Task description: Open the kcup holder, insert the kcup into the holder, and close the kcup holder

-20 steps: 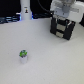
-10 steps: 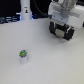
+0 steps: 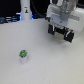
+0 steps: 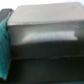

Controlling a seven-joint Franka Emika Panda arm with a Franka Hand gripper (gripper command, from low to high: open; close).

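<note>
**Claw poised at the far right, kcup waiting near the front**

Nearest on the white counter (image 3: 45,60) sits the kcup (image 3: 23,54) — a tiny white pod with a green top, upright and alone, toward the exterior view's left and well apart from everything else. Nothing touches it.

Farther back, on the exterior view's right, the arm hangs over the counter with its claw (image 3: 62,35) pointing down. Its dark fingers (image 3: 54,31) stand apart with a visible gap between them, so the claw looks released and carries nothing. The kcup holder cannot be made out with any certainty in the exterior view. The wrist view is filled by a blurred pale boxy surface (image 4: 45,30) above a dark band, with something teal (image 4: 5,47) at one side — whether that is the holder's front I cannot tell.

By my judgement the opening step is barely begun. The risks follow from that: if the claw closes off the handle, it may slip or shove the whole unit across the smooth counter. Later, the light pod could tip or skid under an off-centre pinch.
</note>
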